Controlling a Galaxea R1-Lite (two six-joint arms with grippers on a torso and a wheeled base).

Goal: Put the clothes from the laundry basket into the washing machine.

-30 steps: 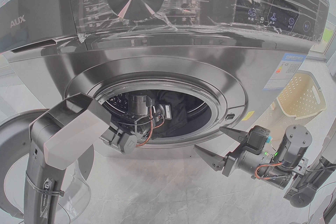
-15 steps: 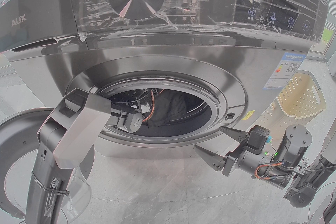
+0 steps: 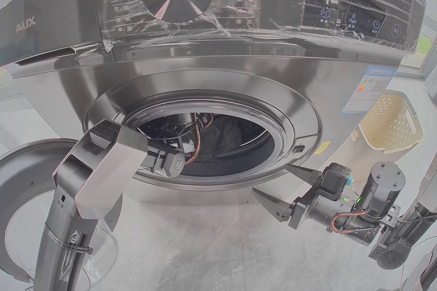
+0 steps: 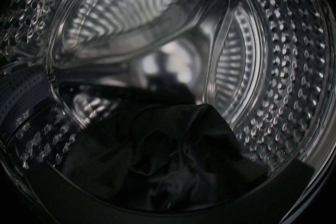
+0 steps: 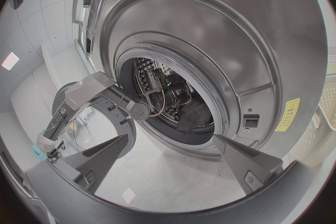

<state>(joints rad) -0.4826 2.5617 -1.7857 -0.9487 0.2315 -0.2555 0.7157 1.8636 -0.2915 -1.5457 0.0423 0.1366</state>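
Observation:
The washing machine [image 3: 218,78] stands with its round opening [image 3: 205,142] clear of the door. Dark clothes [image 4: 164,154] lie in a heap at the bottom of the perforated drum [image 4: 290,60]; the same clothes [image 3: 223,135] show through the opening, and again as a dark bundle [image 5: 196,116] in the right wrist view. My left arm's wrist [image 3: 175,160] reaches in through the opening, its gripper hidden in the drum. My right gripper [image 3: 273,180] hangs open and empty in front of the machine, below and right of the opening. The cream laundry basket [image 3: 391,123] stands at the machine's right.
The machine's round door [image 3: 22,196] is swung open at the left, beside my left arm. Grey tiled floor [image 3: 205,242] lies free in front of the machine. A recessed door latch [image 3: 299,151] slot sits on the right rim of the opening.
My left arm's wrist has gone farther into the drum, and the dark clothes now lie deeper inside. The right arm has not moved.

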